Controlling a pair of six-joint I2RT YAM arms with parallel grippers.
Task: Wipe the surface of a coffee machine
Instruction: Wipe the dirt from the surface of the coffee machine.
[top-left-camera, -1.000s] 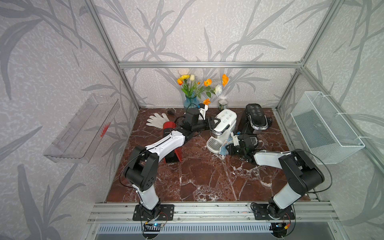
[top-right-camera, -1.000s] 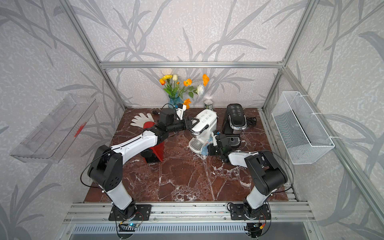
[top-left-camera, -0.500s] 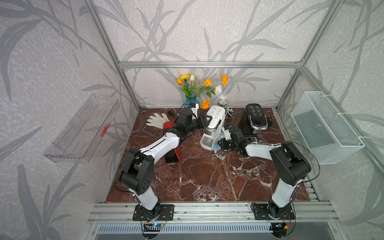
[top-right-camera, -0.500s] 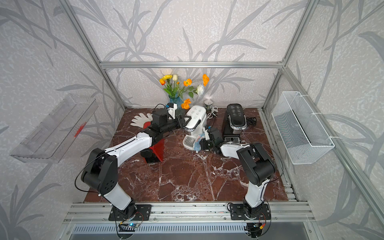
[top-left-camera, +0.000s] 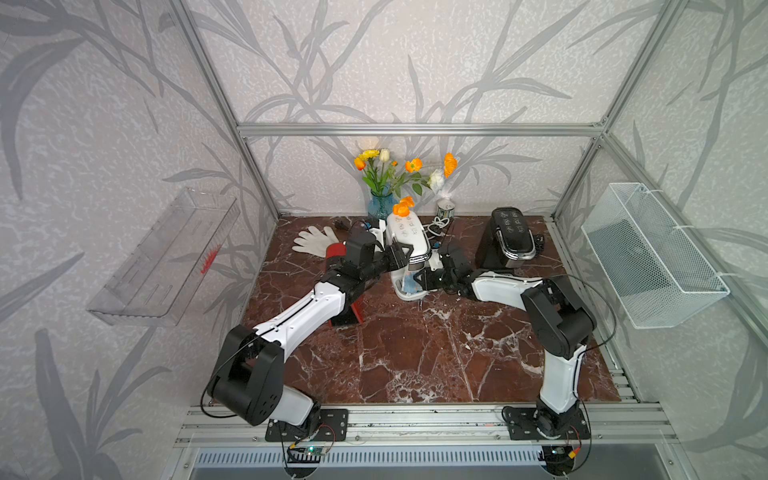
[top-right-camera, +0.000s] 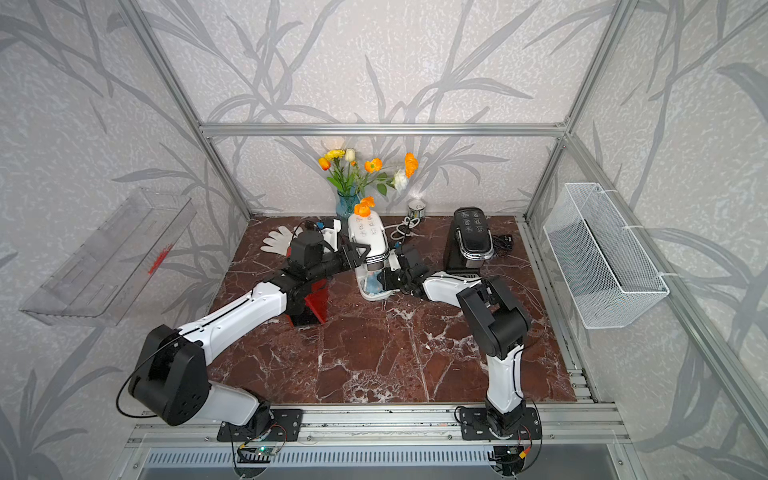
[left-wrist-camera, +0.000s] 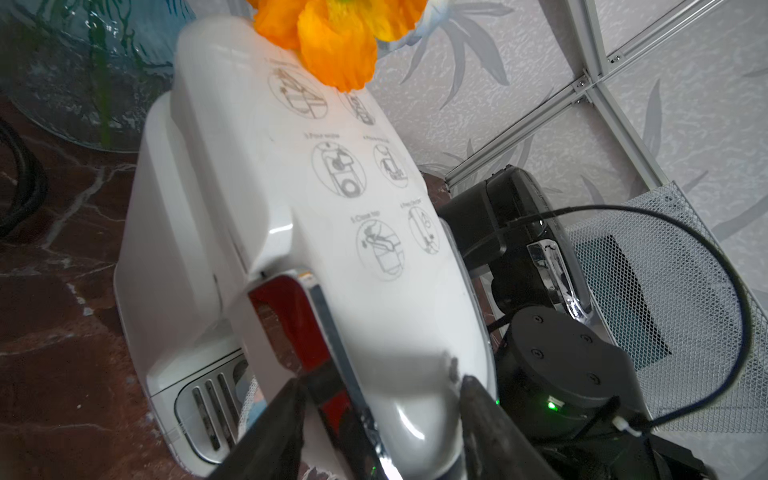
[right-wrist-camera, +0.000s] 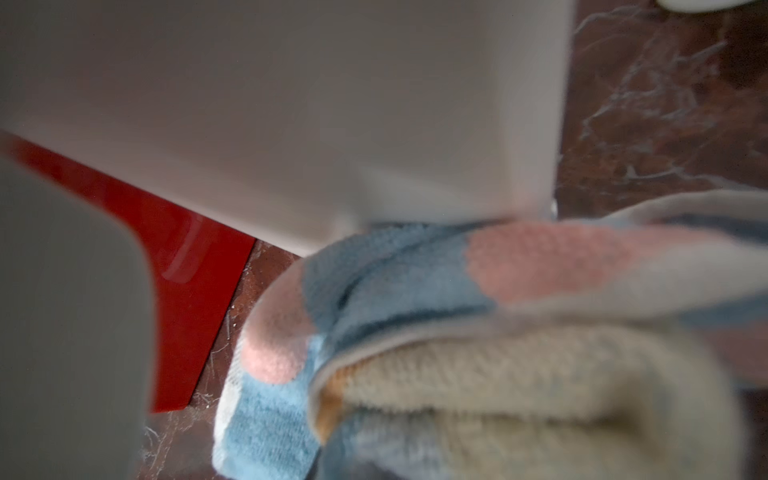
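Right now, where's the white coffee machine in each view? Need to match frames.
Top view: white coffee machine at back centre, in front of the blue vase.
Top view: white coffee machine in the same spot, orange flower over its rear.
Left wrist: white coffee machine fills the centre, icon-printed top showing.
Right wrist: white coffee machine is a blurred white wall, cloth at its lower edge.
Shared landmark: marble table, in all four.

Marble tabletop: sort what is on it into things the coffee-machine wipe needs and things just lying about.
In use: white glossy coffee machine, clamped by the left gripper; blue, pink and cream terry cloth, held in the right gripper.

Lying about: black glossy coffee machine; blue glass vase of orange flowers; white fabric glove; red wedge-shaped stand; small metal tin.
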